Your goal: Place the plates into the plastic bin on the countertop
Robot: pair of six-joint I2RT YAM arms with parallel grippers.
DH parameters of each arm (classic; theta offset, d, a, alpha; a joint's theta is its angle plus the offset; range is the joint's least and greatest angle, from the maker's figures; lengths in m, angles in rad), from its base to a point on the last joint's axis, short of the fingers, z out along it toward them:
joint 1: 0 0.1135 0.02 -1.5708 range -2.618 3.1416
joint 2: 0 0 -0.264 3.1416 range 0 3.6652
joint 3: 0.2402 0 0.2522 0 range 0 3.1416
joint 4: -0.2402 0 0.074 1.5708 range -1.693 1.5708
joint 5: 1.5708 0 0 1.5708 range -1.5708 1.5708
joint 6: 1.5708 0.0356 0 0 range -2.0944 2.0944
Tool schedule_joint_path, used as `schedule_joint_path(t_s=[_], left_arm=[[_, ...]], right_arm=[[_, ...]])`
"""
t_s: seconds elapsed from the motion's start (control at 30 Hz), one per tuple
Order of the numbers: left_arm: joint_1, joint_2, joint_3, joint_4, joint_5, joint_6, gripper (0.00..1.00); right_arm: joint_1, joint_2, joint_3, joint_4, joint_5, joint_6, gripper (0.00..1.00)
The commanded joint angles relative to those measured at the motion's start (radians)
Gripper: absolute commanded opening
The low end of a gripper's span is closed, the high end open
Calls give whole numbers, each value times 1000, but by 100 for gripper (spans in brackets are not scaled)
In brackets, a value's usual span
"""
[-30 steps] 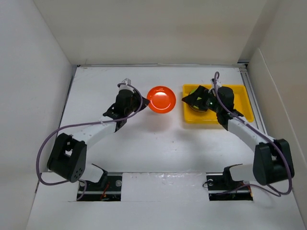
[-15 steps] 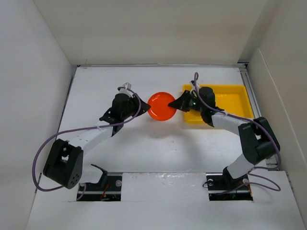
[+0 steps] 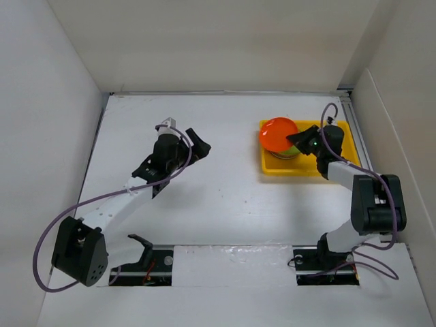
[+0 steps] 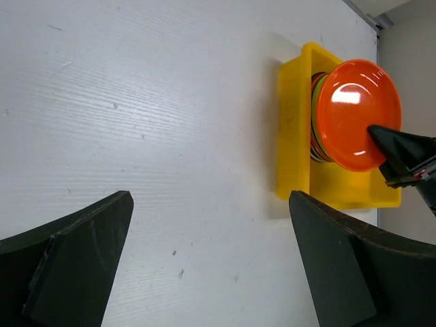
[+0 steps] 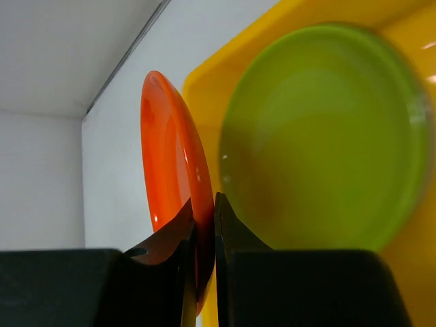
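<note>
The right pincer (image 5: pixel 202 212) clamps the orange plate (image 3: pixel 278 133) by its rim, tilted above the green plate (image 5: pixel 320 136) stacked in the bin (image 3: pixel 340 167). The left pincer (image 3: pixel 198 144) hangs wide open over the desk (image 3: pixel 225 197), well apart from the bin.

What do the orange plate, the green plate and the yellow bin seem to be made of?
Orange plate: probably glazed ceramic or hard plastic. It is glossy, with a sharp white highlight on its face.
Green plate: smooth, with a soft sheen. It is blurred, so the material stays open.
Yellow bin: most likely plastic, judging by its even bright colour, thin low walls and duller shine.
</note>
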Motion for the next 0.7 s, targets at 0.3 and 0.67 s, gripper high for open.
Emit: schedule_joint_path(t_s=[0.3,0.67], left_arm=[[-1,-45,-49,-11,-12,56,100],[-1,-80,-37,-54,28,56,100]], right_arm=[[-174,-27,-20,41,-26,-11,4],[-175,-204,23,-190,138,-38,99]])
